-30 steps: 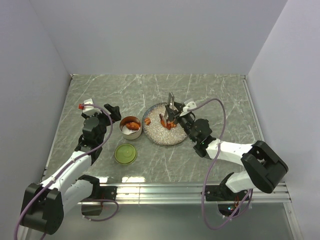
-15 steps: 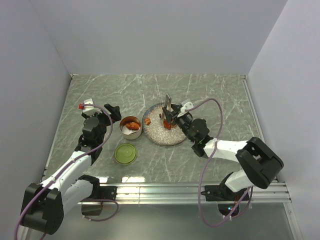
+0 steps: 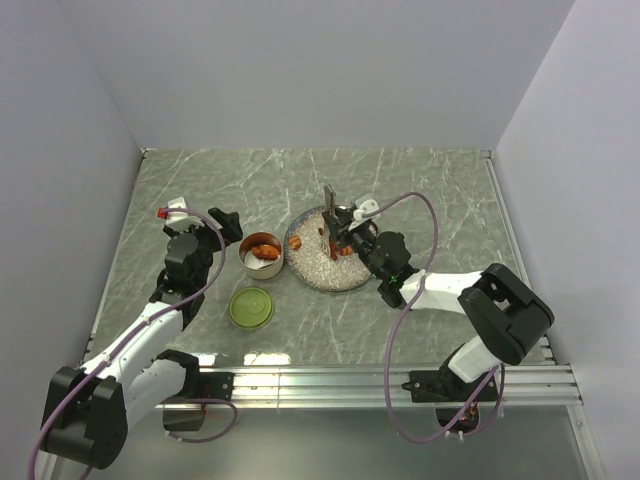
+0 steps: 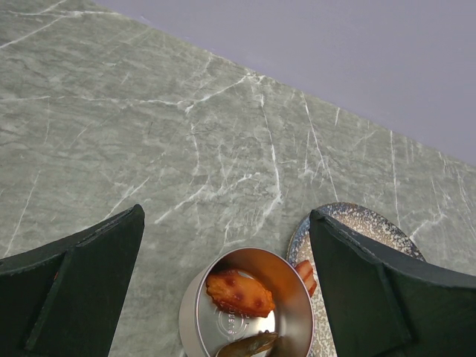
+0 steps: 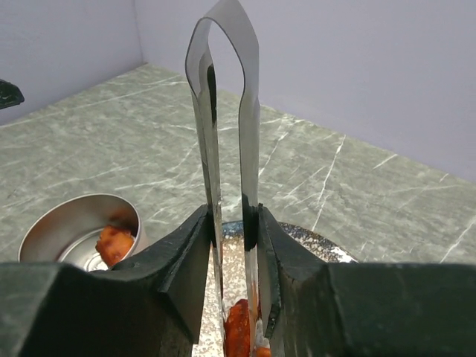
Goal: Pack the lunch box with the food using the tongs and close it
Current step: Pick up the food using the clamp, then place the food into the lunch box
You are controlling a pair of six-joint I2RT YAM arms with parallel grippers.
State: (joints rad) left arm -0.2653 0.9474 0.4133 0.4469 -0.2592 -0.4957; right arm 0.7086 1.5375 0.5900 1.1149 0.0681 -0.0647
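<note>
The tongs (image 5: 223, 111) stand upright, and my right gripper (image 5: 232, 223) is shut on their two arms. Their tips reach down to an orange chunk of food (image 5: 238, 331) on the speckled plate (image 5: 312, 242). From above, the right gripper (image 3: 345, 240) is over the plate (image 3: 325, 272), where orange food (image 3: 295, 241) lies. The lunch box (image 3: 262, 255), an open steel tin, stands left of the plate. It holds an orange chunk (image 4: 239, 292) and a dark strip (image 4: 249, 344). My left gripper (image 4: 227, 223) hangs open to the left of the tin (image 4: 190, 312), gripping nothing. The olive-green lid (image 3: 251, 307) lies flat in front of the tin.
Grey walls close the marble table on the left, back and right. A metal rail (image 3: 380, 378) runs along the near edge between the arm bases. The right arm's cable (image 3: 425, 215) loops above the table beside the plate.
My right gripper has shifted left over the plate with the tongs and squeezed their arms closer together. The left arm has not moved.
</note>
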